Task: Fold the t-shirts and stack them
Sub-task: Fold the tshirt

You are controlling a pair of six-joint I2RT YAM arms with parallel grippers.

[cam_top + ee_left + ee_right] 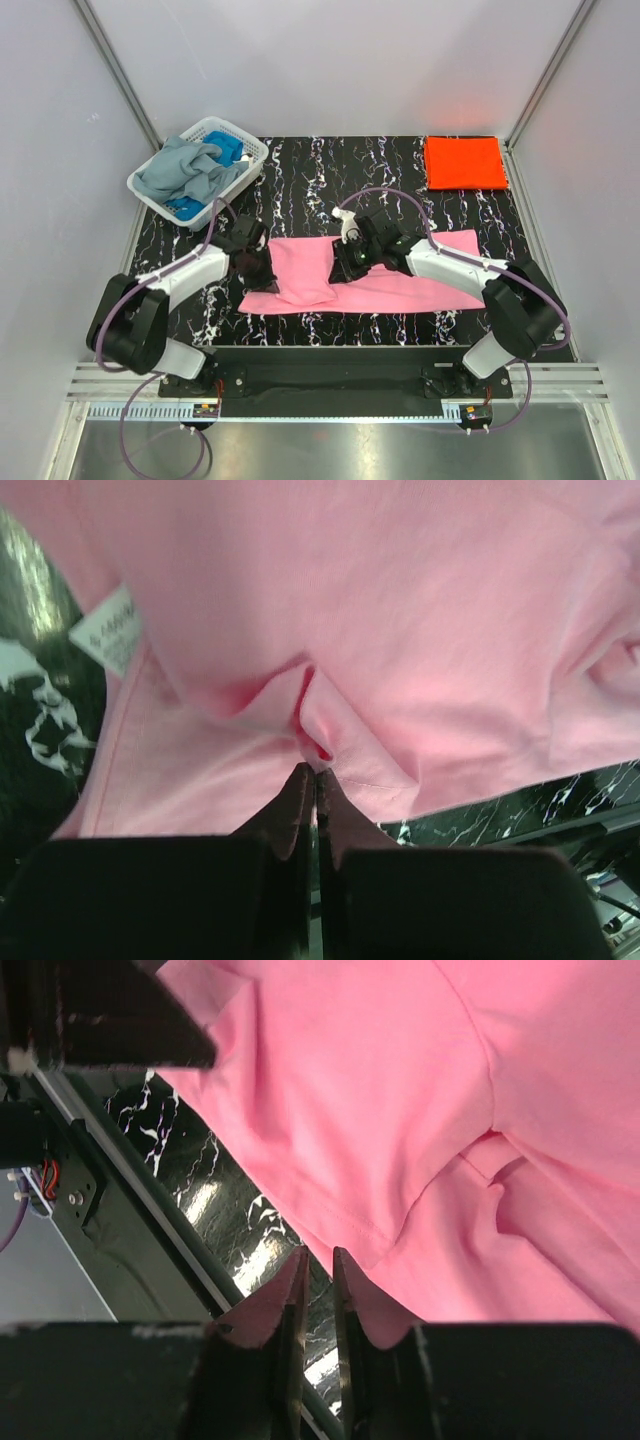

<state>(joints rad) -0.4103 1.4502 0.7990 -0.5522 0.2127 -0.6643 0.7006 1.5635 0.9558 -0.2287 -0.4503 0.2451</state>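
- Pink cloth fills both wrist views: the pink t-shirt (400,275) lies spread across the middle of the marbled table (380,175), between the two arms. Its left part appears doubled over onto the body.
- The left gripper (315,775) has its jaws pressed together on a puckered fold of the pink t-shirt. The cloth draws into creases right at the tips, and a white label (108,630) shows off to one side.
- The right gripper (318,1265) sits at a hem of the same shirt with only a thin slit between its jaws. Marble shows through the slit, and I cannot tell whether any cloth is caught in it.
- An orange-red t-shirt (463,162) lies folded flat at the far right corner, well apart from the work.
- The grey-blue t-shirt (185,172) and blue t-shirt (228,148) are heaped in the white basket (252,152) at the far left.
- By my reading, the step in hand is folding the pink shirt, with one shirt done and two waiting.
- The next move likely calls for carrying the pinched edge across evenly. The right side needs a sure hold or a flat press, or the fold could drag and bunch.
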